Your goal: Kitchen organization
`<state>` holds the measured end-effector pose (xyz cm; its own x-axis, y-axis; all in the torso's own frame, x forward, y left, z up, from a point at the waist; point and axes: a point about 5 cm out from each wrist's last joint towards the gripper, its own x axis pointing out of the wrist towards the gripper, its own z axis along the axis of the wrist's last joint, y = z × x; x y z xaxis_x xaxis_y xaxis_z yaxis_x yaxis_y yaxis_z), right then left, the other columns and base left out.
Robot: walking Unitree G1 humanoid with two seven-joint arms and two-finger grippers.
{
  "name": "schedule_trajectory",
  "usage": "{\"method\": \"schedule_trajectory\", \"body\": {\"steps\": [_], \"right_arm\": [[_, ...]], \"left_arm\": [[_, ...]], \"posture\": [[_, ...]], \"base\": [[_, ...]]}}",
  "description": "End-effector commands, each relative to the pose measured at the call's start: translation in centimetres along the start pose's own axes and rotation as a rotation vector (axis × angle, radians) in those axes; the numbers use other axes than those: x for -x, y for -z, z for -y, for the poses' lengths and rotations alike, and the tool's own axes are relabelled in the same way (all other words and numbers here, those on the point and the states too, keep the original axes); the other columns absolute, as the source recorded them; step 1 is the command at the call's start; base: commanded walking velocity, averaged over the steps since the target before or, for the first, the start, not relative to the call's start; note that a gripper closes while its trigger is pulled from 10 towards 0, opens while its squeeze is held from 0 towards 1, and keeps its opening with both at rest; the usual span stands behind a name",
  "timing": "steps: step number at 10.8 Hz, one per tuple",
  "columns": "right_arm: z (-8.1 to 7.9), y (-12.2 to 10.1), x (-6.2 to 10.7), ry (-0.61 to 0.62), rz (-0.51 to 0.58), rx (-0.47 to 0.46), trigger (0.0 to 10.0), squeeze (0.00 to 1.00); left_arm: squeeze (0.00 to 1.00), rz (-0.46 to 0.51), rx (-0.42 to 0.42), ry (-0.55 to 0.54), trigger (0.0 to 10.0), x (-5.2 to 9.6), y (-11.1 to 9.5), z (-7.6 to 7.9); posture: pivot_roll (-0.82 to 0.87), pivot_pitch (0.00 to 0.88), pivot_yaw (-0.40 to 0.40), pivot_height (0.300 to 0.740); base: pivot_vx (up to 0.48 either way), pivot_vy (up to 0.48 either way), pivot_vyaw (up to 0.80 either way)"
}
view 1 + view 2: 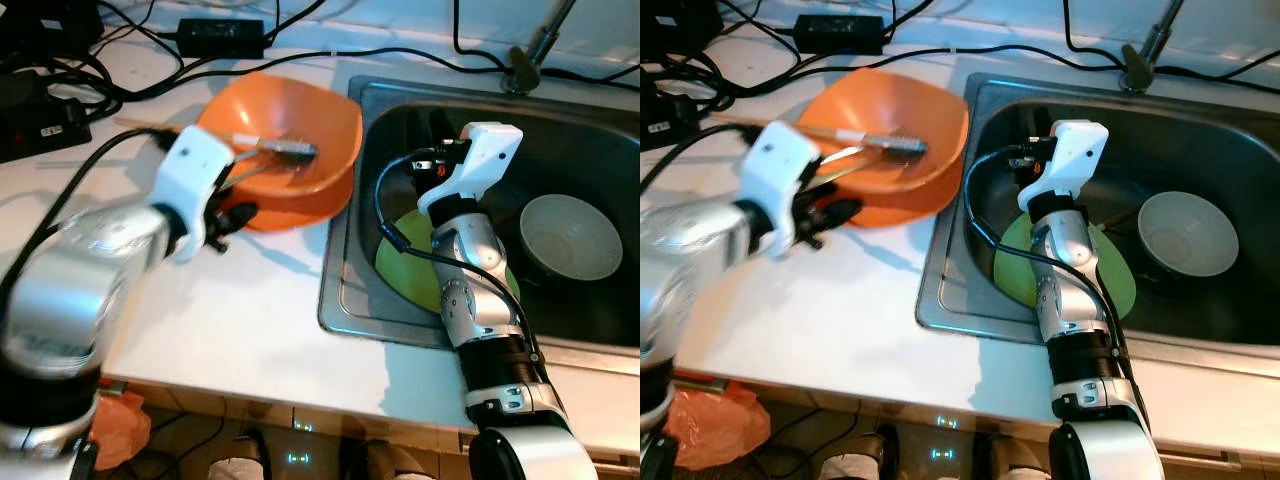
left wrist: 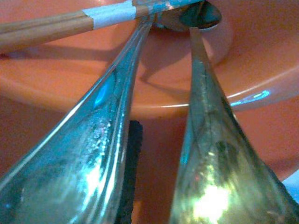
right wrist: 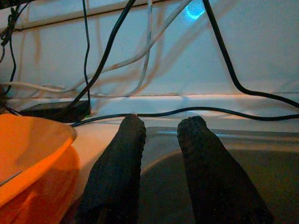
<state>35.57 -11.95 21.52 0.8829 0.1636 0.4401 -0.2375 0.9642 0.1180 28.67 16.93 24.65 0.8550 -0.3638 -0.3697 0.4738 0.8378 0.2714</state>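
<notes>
An orange bowl (image 1: 285, 140) sits on the white counter (image 1: 230, 320) just at nine o'clock of the steel sink (image 1: 345, 290), its rim close to the sink's edge. Inside the bowl lie a pair of wooden chopsticks (image 1: 830, 132) with a pale band around them, running from nine o'clock across toward the bowl's middle, and two metal spoons (image 2: 140, 93) whose bowls rest near the centre and whose handles stick out over the rim at seven o'clock. The left gripper (image 1: 232, 215) is at that seven o'clock edge of the bowl, right where the handles come out; in the left wrist view the two shiny handles run along either side of a black finger (image 2: 128, 177), but whether the claw is clamped on them or merely beside them cannot be told. The right gripper (image 3: 159, 154) hovers above the sink's far-left part, its two black fingers slightly apart with nothing between them, pointing toward the back wall and its hanging cables (image 3: 117, 51). Under the right arm a green plate (image 1: 1015, 265) lies on the sink floor, and at three o'clock of it, apart from it, stands a white bowl (image 1: 570, 235). A black power brick (image 1: 220, 38) lies on the counter at twelve o'clock of the orange bowl.
</notes>
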Motion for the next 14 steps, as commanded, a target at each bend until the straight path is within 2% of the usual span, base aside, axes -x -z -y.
{"method": "schedule_trajectory", "body": {"steps": [1, 3, 6, 9, 14], "right_arm": [[0.5, 1.4, 0.7, 0.014, -0.061, -0.008, 10.0, 0.0], [0.5, 1.4, 0.6, 0.009, -0.063, -0.006, 10.0, 0.0], [0.4, 1.4, 0.5, 0.003, -0.062, -0.008, 10.0, 0.0], [0.7, 1.4, 0.6, 0.01, -0.064, -0.004, 10.0, 0.0], [0.7, 1.4, 0.1, -0.008, -0.07, -0.002, 10.0, 0.0]], "left_arm": [[0.0, -0.099, 0.038, 0.024, 10.0, 0.1, 1.8, 0.4], [0.0, -0.116, 0.044, 0.018, 10.0, 1.6, 2.1, 1.0], [0.0, -0.094, 0.048, 0.003, 10.0, 1.8, 1.2, 1.3], [0.0, -0.137, 0.039, -0.011, 10.0, 3.3, 1.9, 0.9], [0.0, -0.153, 0.017, 0.044, 10.0, 5.6, 2.2, 2.2]], "posture": [[0.34, 0.257, -0.033, 0.74], [0.34, 0.258, -0.04, 0.74], [0.33, 0.249, -0.039, 0.74], [0.34, 0.258, -0.047, 0.74], [0.36, 0.272, -0.075, 0.74]], "base": [[0.0, 0.0, 0.0], [0.0, 0.0, 0.0], [0.0, 0.0, 0.0], [0.0, 0.0, 0.0], [0.0, 0.0, 0.0]]}}
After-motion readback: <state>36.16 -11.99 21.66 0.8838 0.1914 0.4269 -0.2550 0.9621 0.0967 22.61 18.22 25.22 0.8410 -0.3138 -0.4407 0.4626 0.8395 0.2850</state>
